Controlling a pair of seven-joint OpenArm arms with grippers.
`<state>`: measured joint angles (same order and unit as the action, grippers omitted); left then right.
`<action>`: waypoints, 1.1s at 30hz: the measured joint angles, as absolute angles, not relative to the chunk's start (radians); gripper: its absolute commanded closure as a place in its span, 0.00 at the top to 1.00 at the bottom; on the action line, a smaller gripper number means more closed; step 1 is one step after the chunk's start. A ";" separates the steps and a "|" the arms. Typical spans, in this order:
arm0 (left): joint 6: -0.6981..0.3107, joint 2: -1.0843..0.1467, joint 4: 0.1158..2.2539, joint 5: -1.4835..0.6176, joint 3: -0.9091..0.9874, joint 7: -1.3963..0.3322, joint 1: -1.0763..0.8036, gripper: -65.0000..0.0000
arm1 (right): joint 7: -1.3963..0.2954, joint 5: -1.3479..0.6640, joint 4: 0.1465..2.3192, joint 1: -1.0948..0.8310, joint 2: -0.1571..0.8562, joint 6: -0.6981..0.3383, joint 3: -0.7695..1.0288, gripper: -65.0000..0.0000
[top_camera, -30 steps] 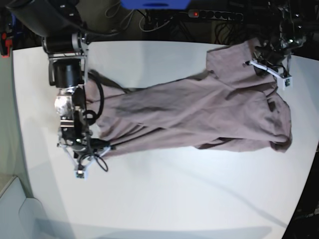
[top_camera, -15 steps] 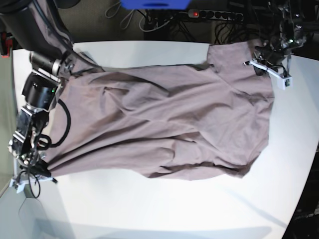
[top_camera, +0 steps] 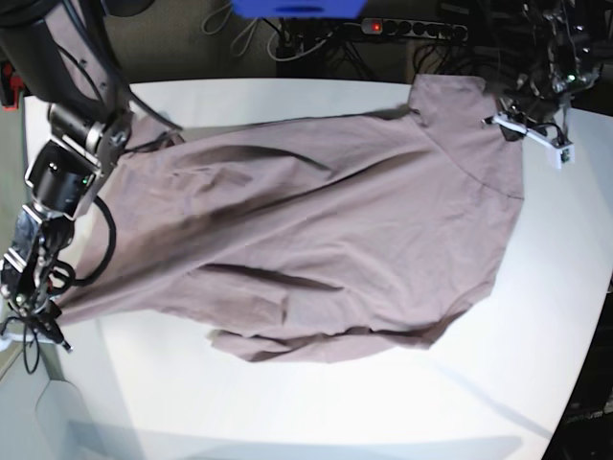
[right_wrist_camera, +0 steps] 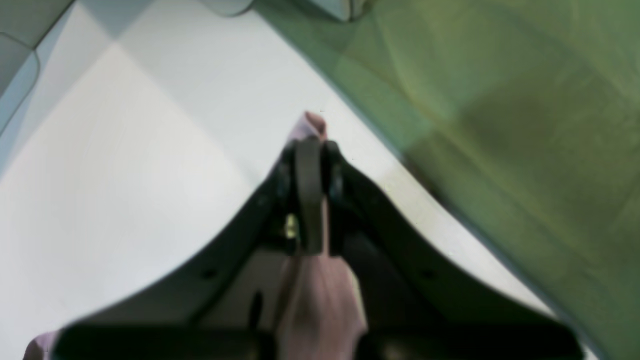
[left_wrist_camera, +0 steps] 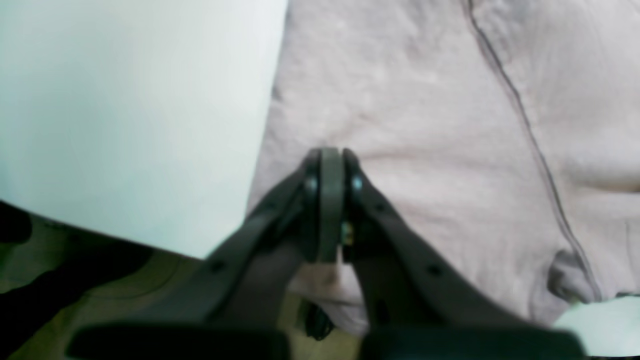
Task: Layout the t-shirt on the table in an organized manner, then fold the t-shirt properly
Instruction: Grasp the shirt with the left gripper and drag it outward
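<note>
The mauve t-shirt [top_camera: 316, 240] is stretched across the white table [top_camera: 316, 402] from left edge to far right corner, wrinkled and partly lifted. My right gripper [top_camera: 34, 321], at the base view's left edge, is shut on a corner of the shirt; in the right wrist view the gripper [right_wrist_camera: 310, 145] pinches pink cloth [right_wrist_camera: 320, 295] over the table's edge. My left gripper [top_camera: 525, 129], at the far right, is shut on the shirt's edge; in the left wrist view the gripper [left_wrist_camera: 330, 165] clamps cloth [left_wrist_camera: 425, 100] near a seam.
A power strip [top_camera: 412, 29] and cables lie beyond the table's far edge. A blue object [top_camera: 297, 8] sits at the top. The green floor [right_wrist_camera: 525, 100] lies past the table's left edge. Bare tabletop runs along the front.
My right gripper pulled the shirt's corner far to the left, to the table's edge, spreading the bunched shirt wide. My left gripper shifted slightly back and right, holding its edge.
</note>
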<state>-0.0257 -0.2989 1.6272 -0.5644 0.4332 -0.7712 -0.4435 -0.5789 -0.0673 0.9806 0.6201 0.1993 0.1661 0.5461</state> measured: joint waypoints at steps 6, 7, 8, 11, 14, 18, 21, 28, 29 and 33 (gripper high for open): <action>-0.006 -0.294 1.686 -0.537 0.496 -0.812 -0.460 0.00 | -0.580 -0.067 0.982 0.581 0.199 0.245 0.547 0.00; -0.006 -0.295 1.699 -0.535 0.506 -0.813 -0.459 0.00 | -0.580 -0.067 0.982 0.575 0.199 0.245 0.548 0.00; -0.006 -0.296 1.717 -0.538 0.516 -0.812 -0.456 0.00 | -0.580 -0.067 0.982 0.575 0.199 0.245 0.548 0.00; -0.006 -0.296 1.764 -0.542 0.557 -0.809 -0.446 0.00 | -0.612 -0.068 0.983 0.584 0.200 0.248 0.547 0.00; -0.006 -0.296 1.802 -0.537 0.590 -0.813 -0.443 0.00 | -0.649 -0.071 1.009 0.580 0.208 0.248 0.547 0.00; -0.003 -0.284 1.883 -0.538 0.582 -0.810 -0.427 0.00 | -0.696 -0.071 1.141 0.538 0.208 0.245 0.547 0.00; -0.003 -0.237 1.920 -0.586 0.528 -0.852 -0.418 0.00 | -0.739 -0.064 1.254 0.496 0.186 0.245 0.550 0.00; -0.004 -0.083 1.924 -0.651 0.327 -0.944 -0.382 0.00 | -0.855 -0.075 1.446 0.389 0.133 0.245 0.542 0.00; -0.004 -0.070 1.924 -0.647 0.277 -0.944 -0.385 0.00 | -0.868 -0.075 1.449 0.379 0.133 0.245 0.542 0.00; 0.004 -0.059 1.922 -0.641 0.026 -0.946 -0.345 0.00 | -0.904 -0.075 1.454 0.353 0.130 0.245 0.545 0.00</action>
